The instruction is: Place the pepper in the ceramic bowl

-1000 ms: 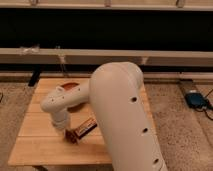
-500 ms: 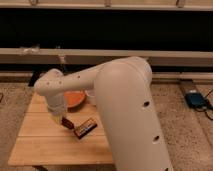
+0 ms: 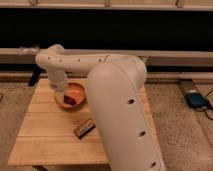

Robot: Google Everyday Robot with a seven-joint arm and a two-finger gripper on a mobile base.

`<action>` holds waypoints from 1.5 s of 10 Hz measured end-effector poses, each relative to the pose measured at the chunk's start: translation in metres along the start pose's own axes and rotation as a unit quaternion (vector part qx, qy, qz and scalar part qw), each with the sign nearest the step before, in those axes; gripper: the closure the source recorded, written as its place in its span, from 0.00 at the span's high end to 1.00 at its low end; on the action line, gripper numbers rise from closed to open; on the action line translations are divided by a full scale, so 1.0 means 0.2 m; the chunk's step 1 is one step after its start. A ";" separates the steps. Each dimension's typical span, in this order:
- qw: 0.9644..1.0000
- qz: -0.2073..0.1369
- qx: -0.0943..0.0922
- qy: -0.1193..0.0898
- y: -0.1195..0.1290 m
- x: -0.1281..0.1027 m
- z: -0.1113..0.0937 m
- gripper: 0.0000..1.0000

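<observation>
Inside the ceramic bowl (image 3: 76, 90), the pepper (image 3: 69, 101) lies roughly crosswise; claw (image 3: 61, 93) above, grip unclear.

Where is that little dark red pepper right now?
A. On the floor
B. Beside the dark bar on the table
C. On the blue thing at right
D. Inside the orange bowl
D: the pepper lies inside the bowl, with the gripper right above the bowl's left side.

Ceramic bowl (image 3: 76, 91): round, shallow, orange-brown, glossy; upright on the wooden table, toward its far left part. Pepper (image 3: 70, 100): small, slim, dark red; lying inside the bowl at its near-left side. Gripper (image 3: 61, 95): over the bowl's left rim, just beside the pepper.
</observation>
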 end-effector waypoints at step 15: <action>0.996 -0.081 0.008 -0.033 -0.49 -0.12 0.31 0.80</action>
